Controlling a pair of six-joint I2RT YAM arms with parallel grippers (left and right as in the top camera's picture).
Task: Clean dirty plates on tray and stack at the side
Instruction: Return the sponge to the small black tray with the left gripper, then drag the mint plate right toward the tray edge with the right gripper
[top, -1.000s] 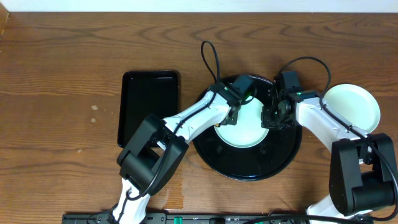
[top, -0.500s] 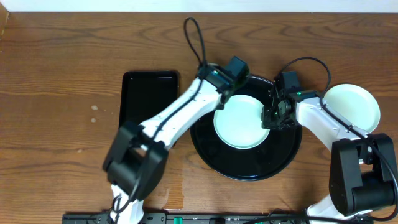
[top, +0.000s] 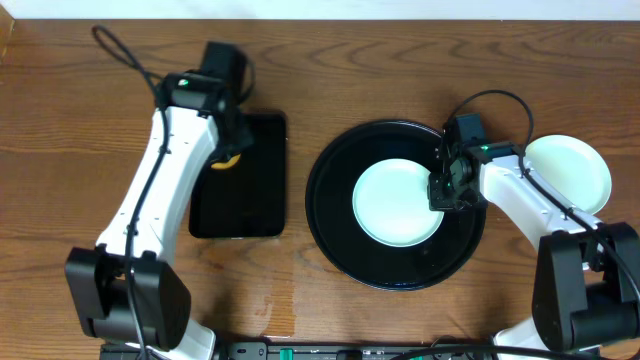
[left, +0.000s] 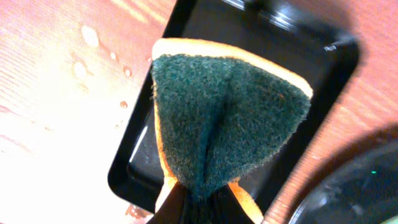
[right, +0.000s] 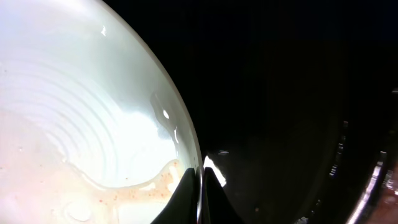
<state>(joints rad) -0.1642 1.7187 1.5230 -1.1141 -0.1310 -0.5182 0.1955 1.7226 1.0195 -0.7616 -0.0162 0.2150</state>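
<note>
A pale mint plate (top: 398, 202) lies in the round black tray (top: 340, 235). My right gripper (top: 441, 190) is shut on that plate's right rim. In the right wrist view the fingers pinch the rim at the gripper (right: 200, 194), and a thin pinkish watery film lies on the plate (right: 81, 106) over the tray (right: 280, 93). Another pale plate (top: 566, 174) rests on the wood to the right. My left gripper (top: 228, 152) hovers over the rectangular black tray, shut on an orange sponge with a green scrub face (left: 230, 118), held at the gripper (left: 202, 198).
The rectangular black tray (top: 245, 205) (left: 305, 43) sits left of the round one. Water drops (left: 87, 37) dot the wood beside it. Bare wood-grain table (top: 80, 150) stretches to the far left and along the back edge.
My left arm has swung from the plate on the round tray leftwards to above the rectangular tray, carrying the sponge. The right gripper has kept its hold on the plate's rim.
</note>
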